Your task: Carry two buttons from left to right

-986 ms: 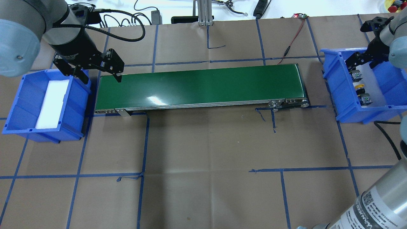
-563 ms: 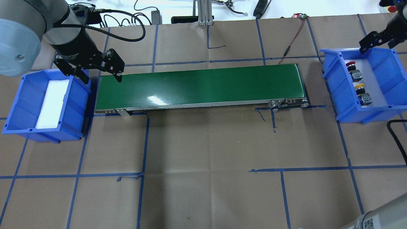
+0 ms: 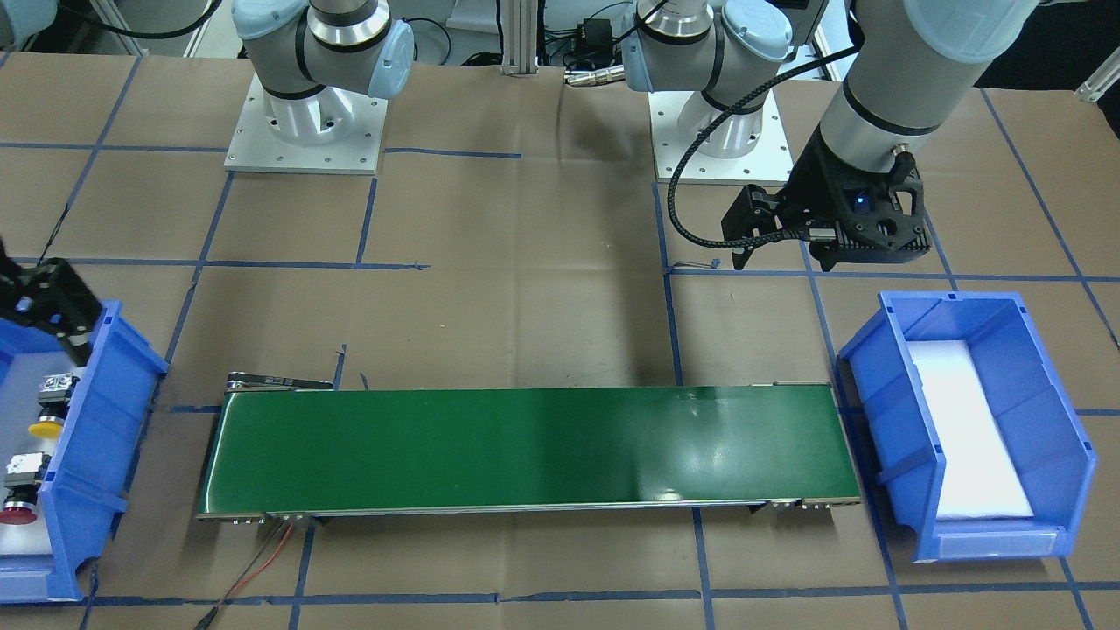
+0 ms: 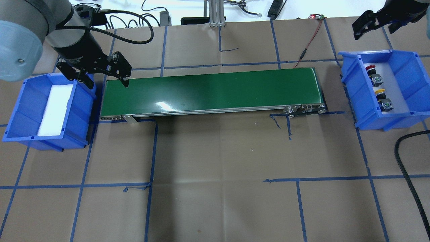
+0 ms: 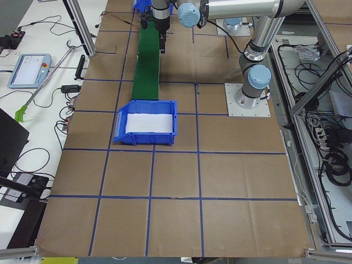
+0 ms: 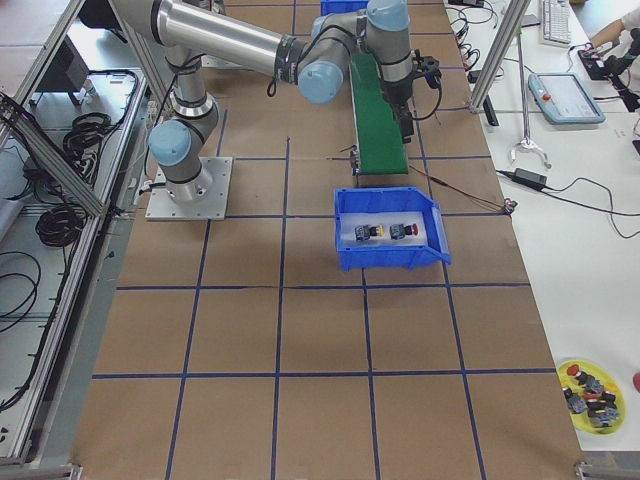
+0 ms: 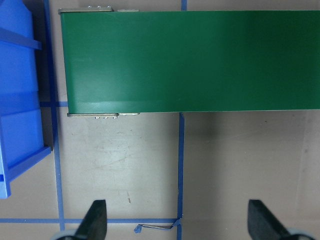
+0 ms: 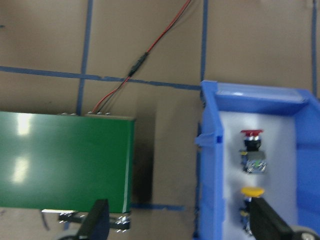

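The red button (image 4: 371,70) and the yellow button (image 4: 380,91) lie side by side on white foam in the right blue bin (image 4: 351,90). They also show in the right wrist view, red (image 8: 251,135) and yellow (image 8: 253,192), and in the front view, red (image 3: 16,513) and yellow (image 3: 44,428). My right gripper (image 4: 374,26) is open and empty, high over the table past the bin's far-left corner. My left gripper (image 4: 108,84) is open and empty, between the left blue bin (image 4: 20,109) and the left end of the green conveyor belt (image 4: 211,89).
The left bin holds only a white foam pad (image 4: 55,109). A red and black wire (image 4: 309,42) runs from the belt's right end to the back. A black cable (image 4: 403,158) hangs at the right. A yellow dish of spare buttons (image 6: 590,385) sits far off.
My right gripper has lifted out of the right bin and moved back and to the left, leaving the red button beside the yellow one. The left arm has not moved.
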Action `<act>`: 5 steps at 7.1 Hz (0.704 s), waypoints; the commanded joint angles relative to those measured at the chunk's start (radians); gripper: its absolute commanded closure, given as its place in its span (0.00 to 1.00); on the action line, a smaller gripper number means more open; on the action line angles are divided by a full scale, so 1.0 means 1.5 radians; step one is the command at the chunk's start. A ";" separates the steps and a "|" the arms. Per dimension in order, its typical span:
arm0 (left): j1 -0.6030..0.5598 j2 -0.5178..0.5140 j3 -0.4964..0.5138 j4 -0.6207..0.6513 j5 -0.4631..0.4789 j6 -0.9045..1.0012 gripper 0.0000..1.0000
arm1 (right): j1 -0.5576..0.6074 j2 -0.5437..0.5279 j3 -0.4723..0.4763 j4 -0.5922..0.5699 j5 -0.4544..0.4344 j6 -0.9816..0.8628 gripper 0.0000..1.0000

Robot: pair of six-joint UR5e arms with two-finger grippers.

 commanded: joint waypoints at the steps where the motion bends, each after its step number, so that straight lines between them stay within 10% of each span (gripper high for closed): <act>1: 0.000 0.002 -0.002 0.000 0.001 0.000 0.00 | 0.101 -0.047 0.002 0.123 0.002 0.164 0.00; 5: 0.000 0.005 -0.006 0.000 0.000 0.000 0.00 | 0.150 -0.177 0.097 0.181 -0.003 0.234 0.00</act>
